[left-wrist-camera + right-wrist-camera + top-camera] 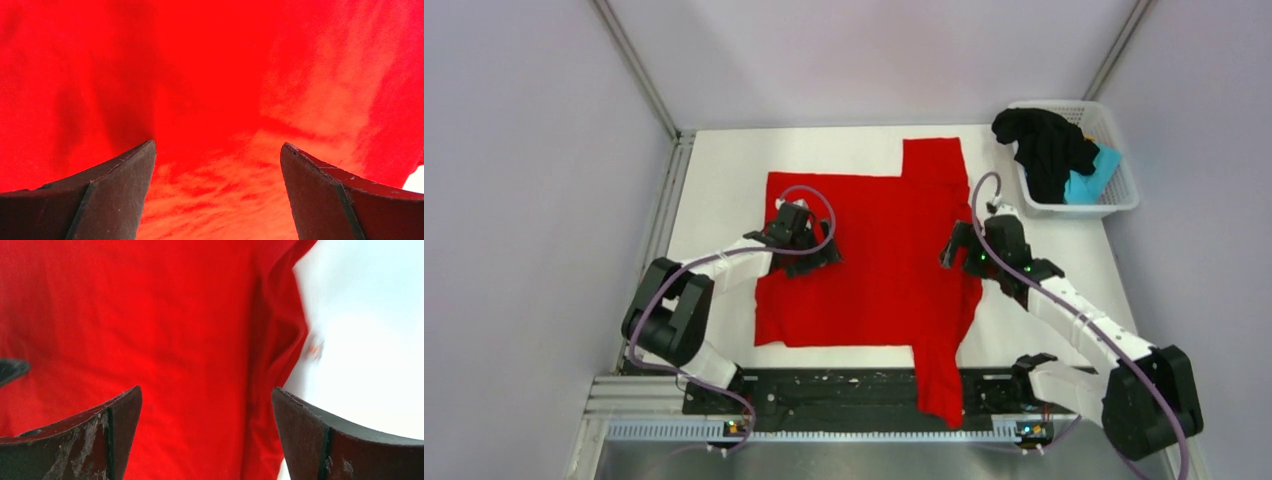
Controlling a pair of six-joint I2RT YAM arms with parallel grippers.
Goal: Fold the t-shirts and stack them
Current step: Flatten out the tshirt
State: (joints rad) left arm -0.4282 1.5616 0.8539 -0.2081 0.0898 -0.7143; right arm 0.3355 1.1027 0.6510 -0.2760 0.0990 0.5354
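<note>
Little of the task is done. The red shirt (874,265) lies spread flat in the middle of the table (724,160) with no fold in it that shows. The black shirt (1044,145) and teal shirt (1086,185) are heaped in the basket (1124,195) at the far right corner. No stack exists yet, so all three shirts appear to need folding and stacking.

The left arm (724,262) reaches over the left half of the red shirt. The left jaws stand wide apart above the cloth and hold nothing. The right arm (1074,305) reaches to the shirt's right edge. The right jaws are also wide apart and empty, with one finger over red cloth and the other over bare table, where the edge is rumpled into a ridge.

One sleeve points to the far side. The other sleeve hangs off the near edge over the dark rail between the arm bases, and it will likely need pulling back. Bare table runs along the left, the far side and the right, with the widest strip on the right, near of the basket. That strip looks the best place for a stack.
</note>
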